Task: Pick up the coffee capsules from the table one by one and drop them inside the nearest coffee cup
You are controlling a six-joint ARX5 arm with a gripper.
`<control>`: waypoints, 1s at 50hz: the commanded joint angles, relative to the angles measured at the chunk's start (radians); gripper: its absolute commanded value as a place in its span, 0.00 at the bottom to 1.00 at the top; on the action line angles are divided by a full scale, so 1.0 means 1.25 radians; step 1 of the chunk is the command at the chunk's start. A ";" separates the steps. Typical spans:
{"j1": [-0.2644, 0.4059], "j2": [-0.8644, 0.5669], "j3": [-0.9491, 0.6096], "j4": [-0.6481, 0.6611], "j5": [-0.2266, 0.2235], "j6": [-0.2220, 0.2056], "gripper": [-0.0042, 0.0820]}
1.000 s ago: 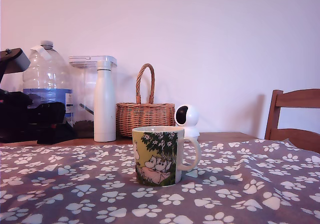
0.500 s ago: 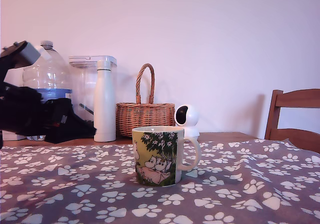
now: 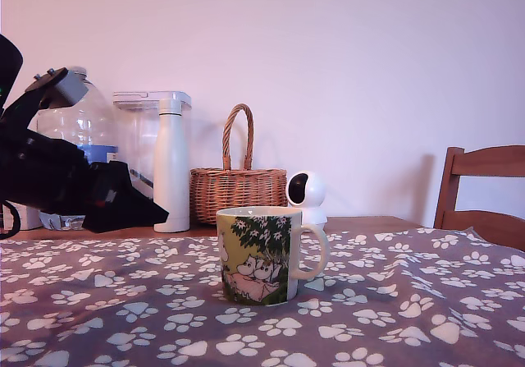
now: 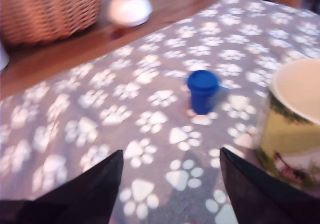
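One bright blue coffee capsule (image 4: 203, 91) stands upside down on the paw-print cloth of the table (image 4: 75, 129), just beside the coffee cup (image 4: 295, 119). In the exterior view the capsule does not show. The cream cartoon mug (image 3: 256, 254) stands upright mid-table, its handle toward the exterior view's right. My gripper (image 3: 156, 213) hovers at the exterior view's left, above the table's back edge and short of the mug. In the wrist view the gripper (image 4: 170, 153) is open, both dark fingers (image 4: 95, 184) spread apart with nothing between them and the capsule ahead of the gap.
Along the back of the table stand a big water jug (image 3: 78, 116), a white bottle (image 3: 171, 166), a clear container (image 3: 148, 137), a wicker basket (image 3: 238, 188) and a small white camera (image 3: 306, 193). A wooden chair (image 3: 484, 190) stands at the exterior view's right.
My arm has risen and swung toward the exterior view's right, bringing the fingers nearer the mug. The mug has not moved.
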 commanded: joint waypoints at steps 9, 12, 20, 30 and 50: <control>0.027 0.018 0.030 0.007 0.086 0.034 0.69; 0.034 0.031 0.040 0.008 0.106 0.033 0.69; 0.044 0.090 0.073 0.008 0.149 0.033 0.69; 0.044 0.167 0.132 0.008 0.180 0.032 0.69; 0.042 0.248 0.223 -0.016 0.256 0.017 0.69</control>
